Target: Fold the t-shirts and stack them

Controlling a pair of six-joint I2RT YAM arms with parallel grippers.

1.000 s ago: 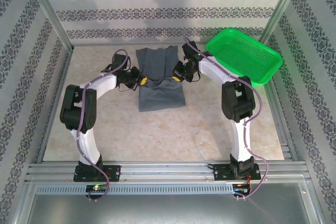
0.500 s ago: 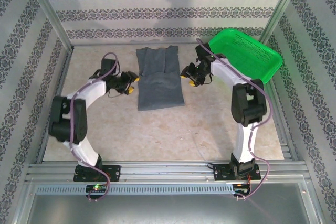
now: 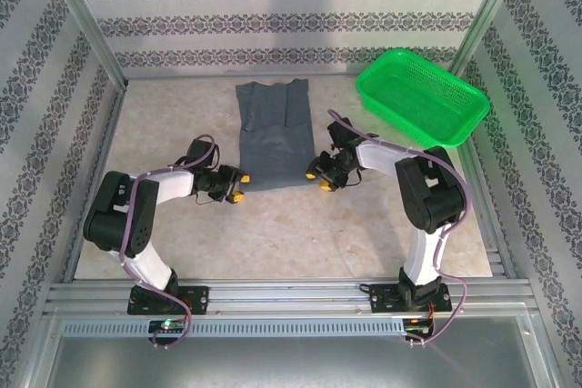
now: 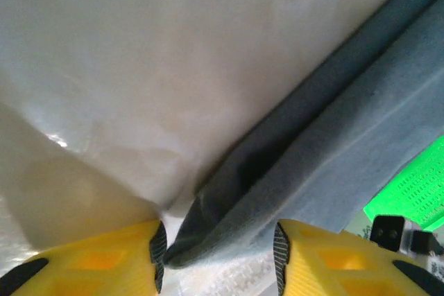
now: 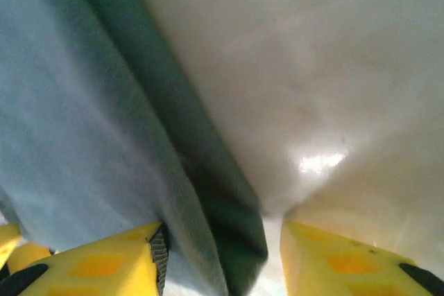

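A dark slate-grey t-shirt (image 3: 273, 138) lies flat on the table as a long narrow strip, collar end at the far side. My left gripper (image 3: 234, 187) sits low at its near left corner. In the left wrist view the t-shirt (image 4: 347, 123) has its corner lying between the yellow fingers of the open left gripper (image 4: 218, 254), touching the left pad (image 4: 158, 251). My right gripper (image 3: 316, 174) is at the near right corner. There the t-shirt (image 5: 83, 102) has its folded edge between the spread fingers of the open right gripper (image 5: 220, 258).
A bright green mesh basket (image 3: 423, 97) stands tilted at the back right against the frame post. Patterned walls close in the pale table (image 3: 273, 233) on three sides. An aluminium rail (image 3: 291, 293) runs along the near edge by the arm bases.
Both grippers let go of the cloth at the shirt's middle, drew outward, then came toward the near edge and down to the shirt's near corners. The raised fold now lies flat.
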